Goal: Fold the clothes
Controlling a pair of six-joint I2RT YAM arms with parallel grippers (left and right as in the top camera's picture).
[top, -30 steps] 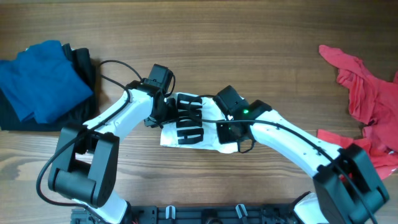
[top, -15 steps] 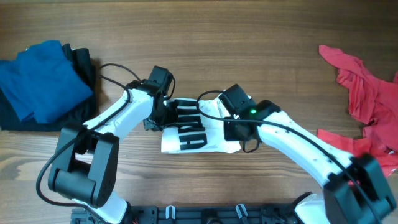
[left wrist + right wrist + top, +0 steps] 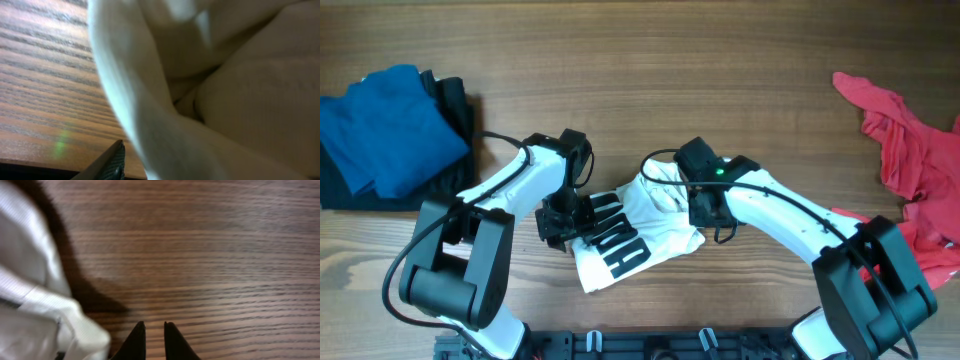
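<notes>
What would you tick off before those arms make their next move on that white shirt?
1. White T-shirt folded into a compact bundle: ok, though it lies skewed on the table.
2. Left end effector gripping the shirt: cannot tell; cloth fills its camera.
3. Right end effector free of cloth: ok, nothing between its fingers, bare wood beneath.
4. Blue garment clear of both arms: ok.
5. Red garment folded: not ok, it lies crumpled.
</notes>
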